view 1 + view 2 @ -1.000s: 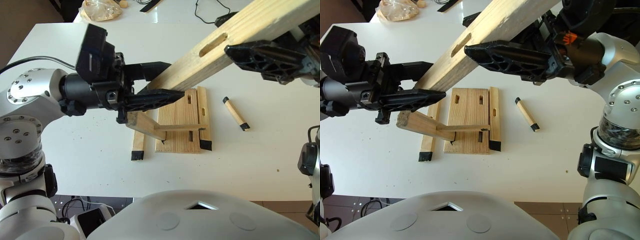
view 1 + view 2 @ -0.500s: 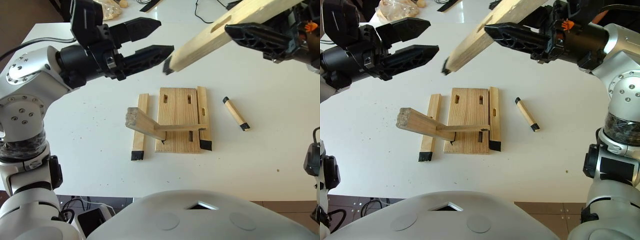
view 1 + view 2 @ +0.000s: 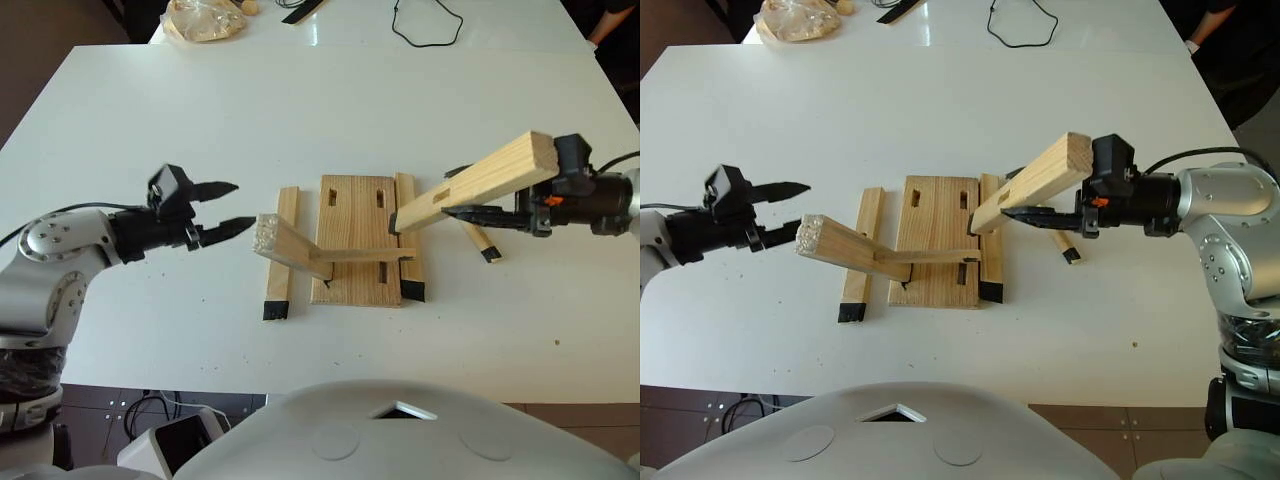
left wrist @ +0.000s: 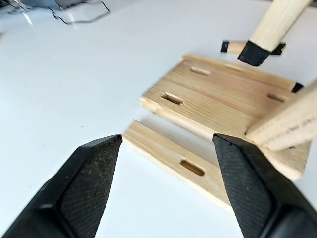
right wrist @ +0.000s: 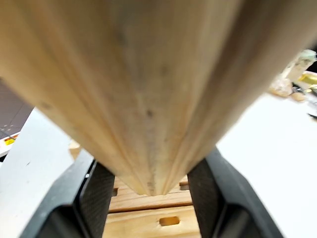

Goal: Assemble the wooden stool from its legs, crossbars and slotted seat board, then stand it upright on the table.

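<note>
The slotted seat board lies flat on the table with a loose leg along its left edge and another along its right. A third leg, joined to a crossbar, rises tilted from the board's front. My left gripper hovers open just left of that leg's raised end, holding nothing. My right gripper is shut on a fourth leg, held slanting above the board's right edge. A short dowel with black ends lies partly hidden under it.
A crumpled plastic bag and a black cable lie at the table's far edge. Bare white tabletop stretches left of the parts and behind them. The table's front edge runs close below the parts.
My left gripper let go of the long leg's end, opened, and dropped back to the left. My right arm lowered that leg to the board's right edge.
</note>
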Tool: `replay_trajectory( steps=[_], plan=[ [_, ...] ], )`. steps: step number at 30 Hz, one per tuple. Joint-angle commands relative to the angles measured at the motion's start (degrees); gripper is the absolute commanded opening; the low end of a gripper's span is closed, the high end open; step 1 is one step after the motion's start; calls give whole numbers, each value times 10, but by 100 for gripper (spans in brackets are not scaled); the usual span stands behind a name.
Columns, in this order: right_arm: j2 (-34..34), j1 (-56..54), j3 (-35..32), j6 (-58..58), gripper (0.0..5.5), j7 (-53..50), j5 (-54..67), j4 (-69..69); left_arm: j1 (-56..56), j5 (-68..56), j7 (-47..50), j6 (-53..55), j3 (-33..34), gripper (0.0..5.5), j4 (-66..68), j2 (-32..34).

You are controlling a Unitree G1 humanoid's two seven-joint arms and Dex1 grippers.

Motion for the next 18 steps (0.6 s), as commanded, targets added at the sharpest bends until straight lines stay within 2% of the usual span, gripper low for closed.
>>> replay_trajectory(
  steps=[1, 18],
  plan=[
    [-9, 36, 5, -12, 202, 15, -11, -27, 33, 30, -26, -20, -23, 340, -24, 3],
    [3, 95, 11, 3, 202, 3, 12, -93, 39, 38, -50, -6, -46, 340, -69, -5]
  ],
)
